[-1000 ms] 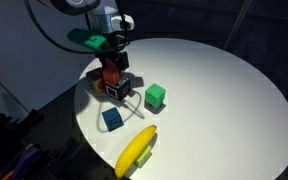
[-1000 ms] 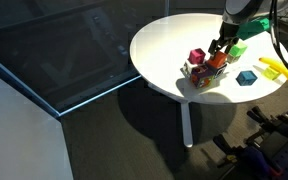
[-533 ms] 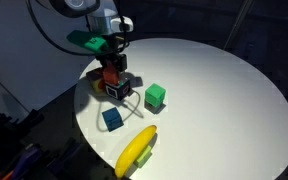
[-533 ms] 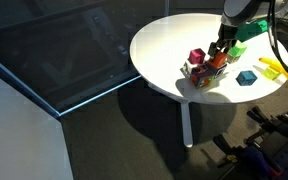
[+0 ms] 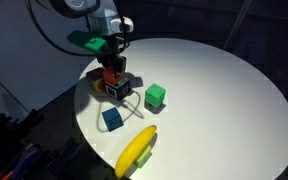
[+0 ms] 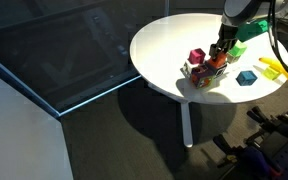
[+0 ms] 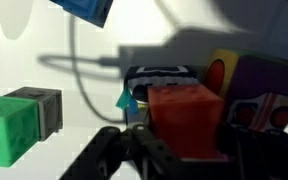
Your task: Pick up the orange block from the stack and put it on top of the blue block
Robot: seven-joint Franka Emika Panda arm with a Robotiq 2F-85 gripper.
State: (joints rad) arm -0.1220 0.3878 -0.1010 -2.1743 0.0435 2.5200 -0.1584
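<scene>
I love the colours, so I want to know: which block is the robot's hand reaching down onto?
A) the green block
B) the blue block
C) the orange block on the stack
C: the hand is down at the orange block on top of the stack, while the green block and the blue block sit apart on the table.

Blk gripper (image 5: 112,68), white arm (image 5: 94,12), green bracket (image 5: 87,41)

Round white table (image 6: 159,45), dark floor (image 6: 94,135)
</scene>
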